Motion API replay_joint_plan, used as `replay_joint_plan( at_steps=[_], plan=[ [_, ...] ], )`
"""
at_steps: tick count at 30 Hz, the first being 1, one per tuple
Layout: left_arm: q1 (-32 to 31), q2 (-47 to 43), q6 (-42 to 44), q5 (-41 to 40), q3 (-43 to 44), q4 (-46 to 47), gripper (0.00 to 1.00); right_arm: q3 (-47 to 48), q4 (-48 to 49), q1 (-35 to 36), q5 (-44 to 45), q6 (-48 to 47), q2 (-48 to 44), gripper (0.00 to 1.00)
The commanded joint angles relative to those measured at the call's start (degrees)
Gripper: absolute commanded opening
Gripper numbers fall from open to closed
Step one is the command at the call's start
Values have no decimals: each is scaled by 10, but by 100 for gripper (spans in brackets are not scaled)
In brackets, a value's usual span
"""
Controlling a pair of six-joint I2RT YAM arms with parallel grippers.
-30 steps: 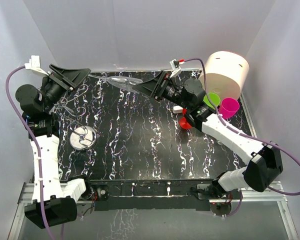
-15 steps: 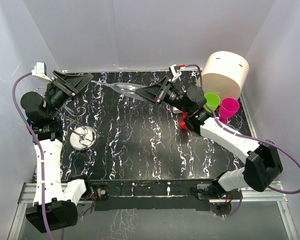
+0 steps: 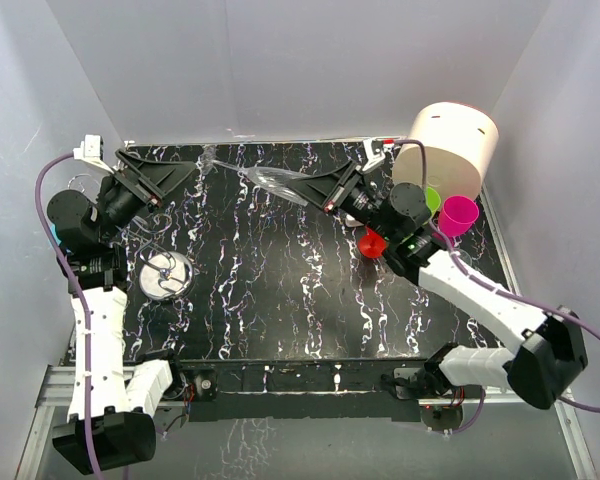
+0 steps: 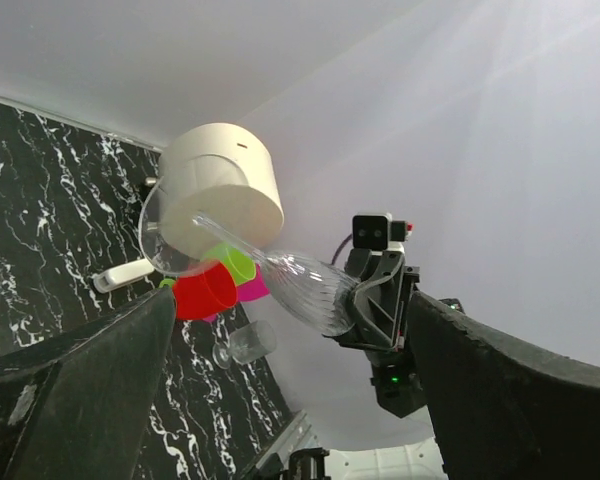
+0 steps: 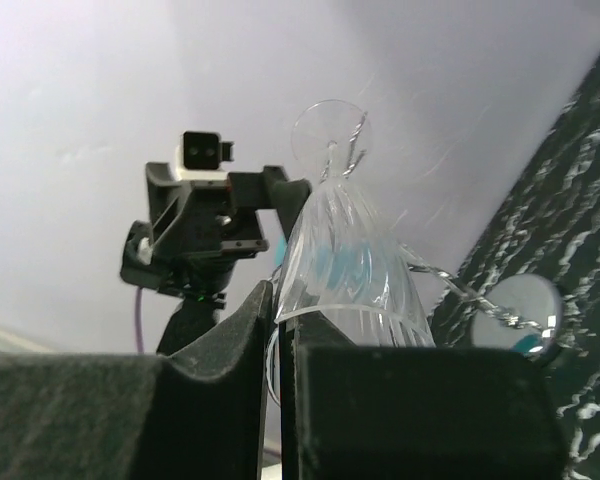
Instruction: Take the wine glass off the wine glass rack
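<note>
The clear ribbed wine glass (image 3: 278,183) hangs level in the air over the back of the table, its foot (image 3: 208,158) pointing left. My right gripper (image 3: 315,190) is shut on the rim of its bowl; in the right wrist view the rim (image 5: 345,260) is pinched between the jaws. My left gripper (image 3: 175,178) stands open just left of the foot, touching nothing. The wine glass rack (image 3: 166,275), thin wire arms on a shiny round disc, stands at the left below my left gripper, apart from the glass. Its disc (image 5: 518,312) shows behind the glass.
A large cream cylinder (image 3: 450,145) stands at the back right, with green (image 3: 427,200), pink (image 3: 458,215) and red (image 3: 372,243) cups beside it, under my right arm. A second small clear glass (image 4: 245,343) stands on the table near them.
My right gripper shut on the bowl's rim and my left gripper opened, letting go of the glass. The right arm then began to carry the glass to the right, away from the rack.
</note>
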Motion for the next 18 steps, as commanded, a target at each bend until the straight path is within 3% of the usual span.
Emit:
replay_joint_plan(
  at_steps=[1, 5, 9, 13, 18],
  plan=[
    [-1, -12, 74, 4, 41, -77, 99, 18, -149, -3, 122, -107, -70, 0],
    [-1, -5, 129, -3, 79, -146, 99, 54, -333, -3, 221, -256, -125, 0],
    [-1, 6, 101, 18, 89, -113, 99, 92, -535, -3, 271, -394, -164, 0],
    [-1, 12, 89, 22, 90, -99, 99, 126, -716, -3, 233, -476, -179, 0],
    [-1, 20, 82, 30, 77, -100, 99, 145, -873, -3, 126, -484, -163, 0]
  ],
)
